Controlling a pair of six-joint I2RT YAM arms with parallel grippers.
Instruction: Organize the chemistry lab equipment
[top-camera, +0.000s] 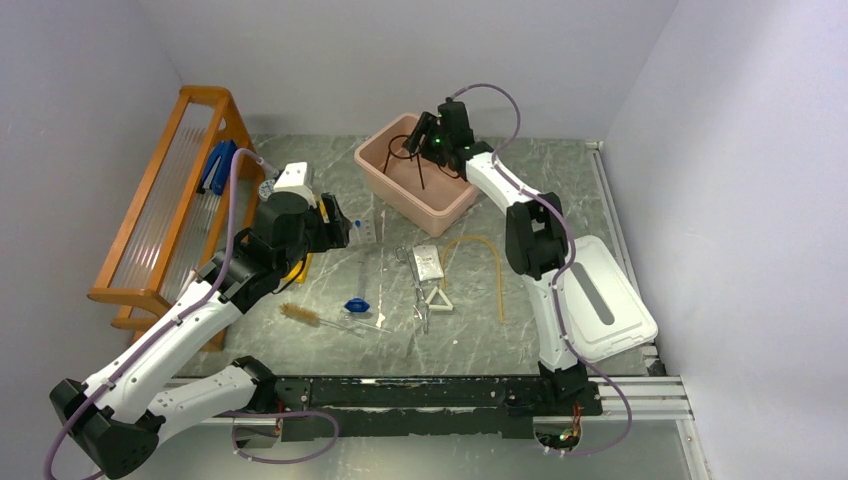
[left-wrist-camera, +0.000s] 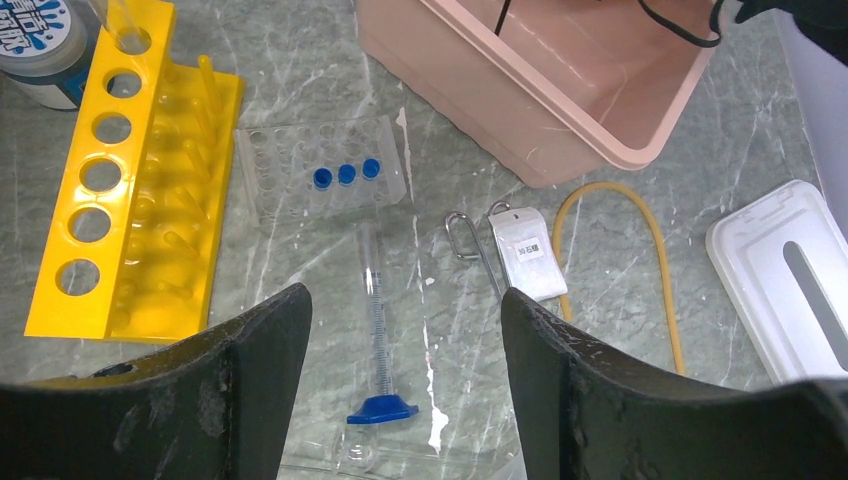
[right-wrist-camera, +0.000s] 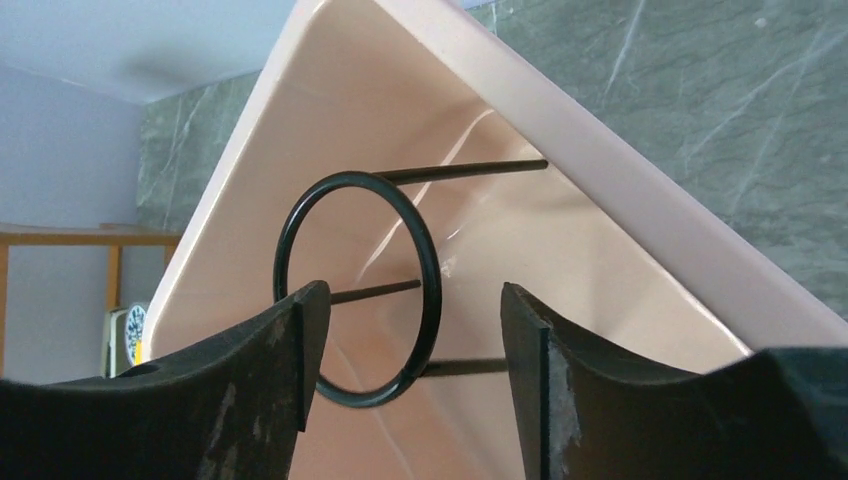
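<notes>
Black wire tripod (right-wrist-camera: 375, 291) has a thin ring, three straight legs.

The left arm (top-camera: 180, 325) and the right arm (top-camera: 548, 320) are white tubes with black joints. A thin purple cable (top-camera: 232, 200) runs along each one. The fingers (left-wrist-camera: 250, 390) are black, thick and scuffed grey

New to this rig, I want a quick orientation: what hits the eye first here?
The pink tub at the back, with the open right gripper above it and the black tripod showing between its fingers. Next, the bright yellow rack on the left, by the open left gripper.
</notes>
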